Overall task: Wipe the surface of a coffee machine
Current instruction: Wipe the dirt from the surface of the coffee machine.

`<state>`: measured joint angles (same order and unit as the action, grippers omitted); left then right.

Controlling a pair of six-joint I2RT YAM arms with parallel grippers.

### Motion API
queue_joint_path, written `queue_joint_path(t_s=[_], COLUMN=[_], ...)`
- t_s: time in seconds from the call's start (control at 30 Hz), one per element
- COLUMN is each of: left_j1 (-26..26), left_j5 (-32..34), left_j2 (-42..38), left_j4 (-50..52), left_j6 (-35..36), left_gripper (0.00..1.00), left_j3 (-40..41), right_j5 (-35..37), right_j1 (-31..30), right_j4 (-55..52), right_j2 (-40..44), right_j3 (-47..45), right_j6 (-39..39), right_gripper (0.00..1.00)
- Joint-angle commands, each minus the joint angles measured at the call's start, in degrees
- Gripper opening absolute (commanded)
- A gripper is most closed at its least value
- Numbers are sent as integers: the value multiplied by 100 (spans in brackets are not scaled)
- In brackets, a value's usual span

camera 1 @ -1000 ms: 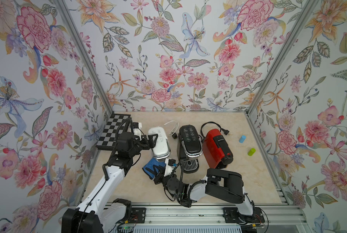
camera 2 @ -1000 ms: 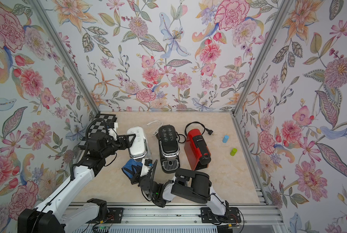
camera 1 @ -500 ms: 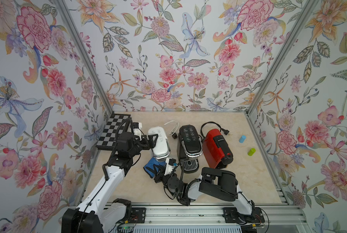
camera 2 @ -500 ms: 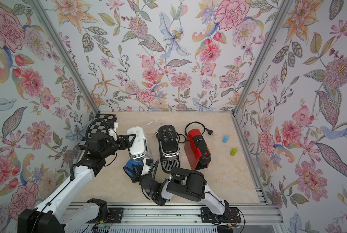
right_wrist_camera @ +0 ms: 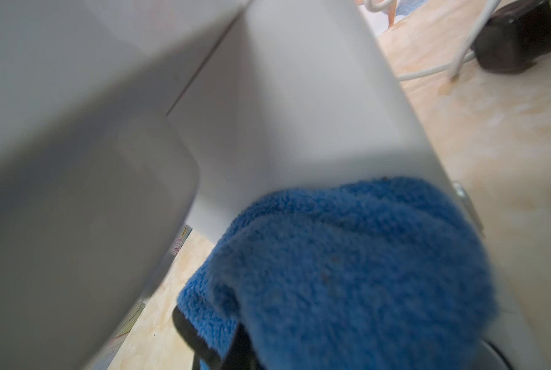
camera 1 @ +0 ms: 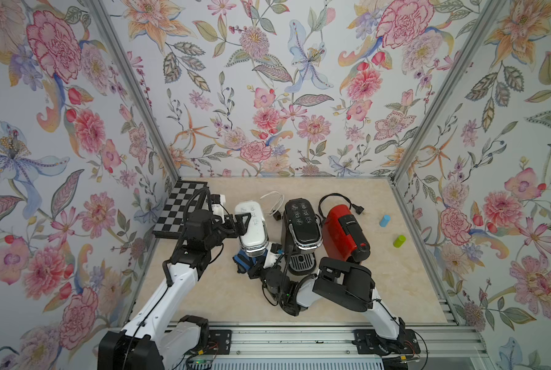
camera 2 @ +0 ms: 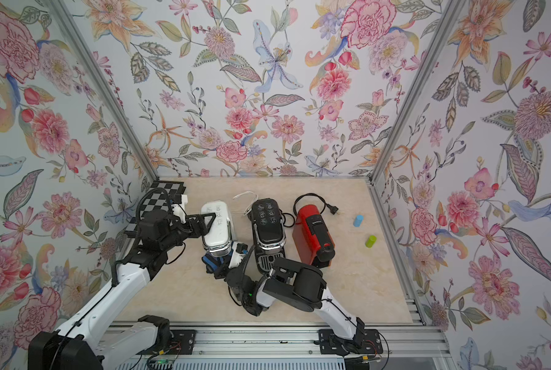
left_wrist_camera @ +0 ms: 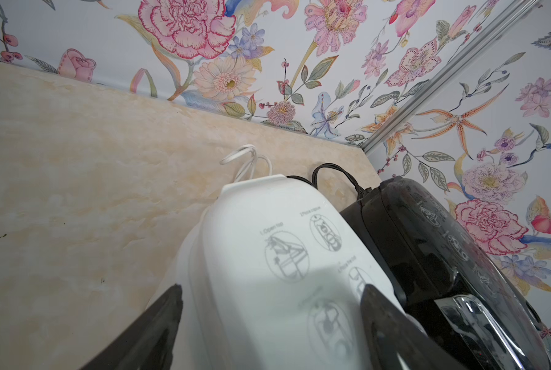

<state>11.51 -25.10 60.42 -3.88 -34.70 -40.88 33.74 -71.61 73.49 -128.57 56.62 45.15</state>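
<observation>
The white plastic capsule coffee machine (camera 1: pixel 251 224) stands on the beige marbled surface (camera 1: pixel 203 294), at 9 o'clock from the black coffee machine (camera 1: pixel 301 224). The right gripper (camera 1: pixel 251 267) is clamped on a blue terry cloth (right_wrist_camera: pixel 348 272), which lies against the white machine's front at its 6 o'clock. The left gripper (left_wrist_camera: pixel 271 285), jaws spread wide, straddles its top from 9 o'clock.

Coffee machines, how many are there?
3, side by side: white coffee machine nearest the checkerboard, black coffee machine in the middle, red coffee machine beside it. None appears hidden.
</observation>
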Motion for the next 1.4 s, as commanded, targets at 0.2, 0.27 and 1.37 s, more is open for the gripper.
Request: queue_joint_path(t_s=[0.2,0.27,1.37], left_j1=[-56,-56,-61], left_j5=[-100,-100,-134], left_j2=[38,38,8], left_j4=[177,177,145], left_j6=[104,102,72], left_gripper=[87,87,87], left_j3=[97,90,120], right_j5=[-180,-15,1382], right_j1=[-62,-75,-347], right_j4=[51,271,-976], right_j2=[-198,-107,1227], right_j3=[339,137,-116], right_j6=[-69,-116,-3019], right_gripper=[0,0,0])
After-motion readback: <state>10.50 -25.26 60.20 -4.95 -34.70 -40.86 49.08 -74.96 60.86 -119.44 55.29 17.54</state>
